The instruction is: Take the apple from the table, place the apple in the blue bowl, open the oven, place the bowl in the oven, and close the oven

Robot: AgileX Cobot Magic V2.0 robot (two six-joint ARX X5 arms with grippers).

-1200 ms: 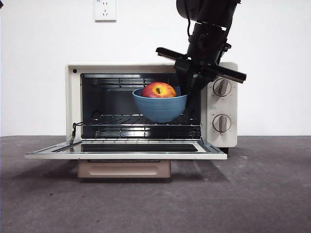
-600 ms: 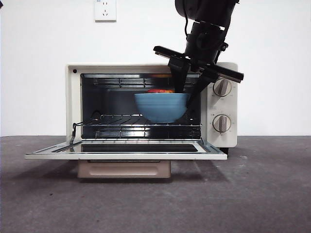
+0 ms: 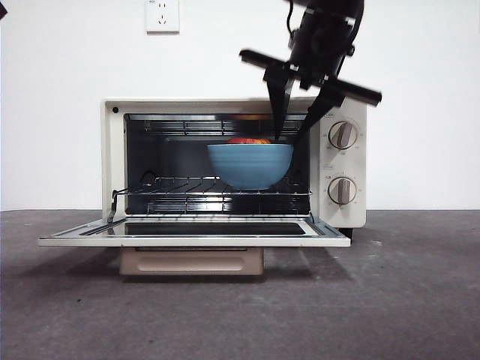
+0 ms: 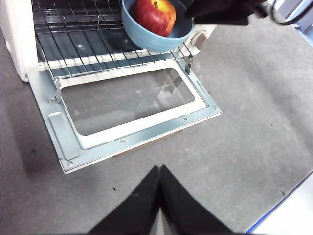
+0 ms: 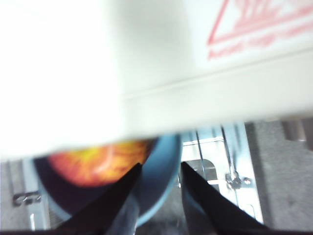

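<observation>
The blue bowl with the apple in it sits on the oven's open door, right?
Not quite. The front view shows the blue bowl with the apple standing on the wire rack inside the oven, not on its open door.

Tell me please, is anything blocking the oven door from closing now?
Yes. The right gripper hangs in the oven opening, its jaws astride the blue bowl's rim. The door lies flat, open.
</observation>
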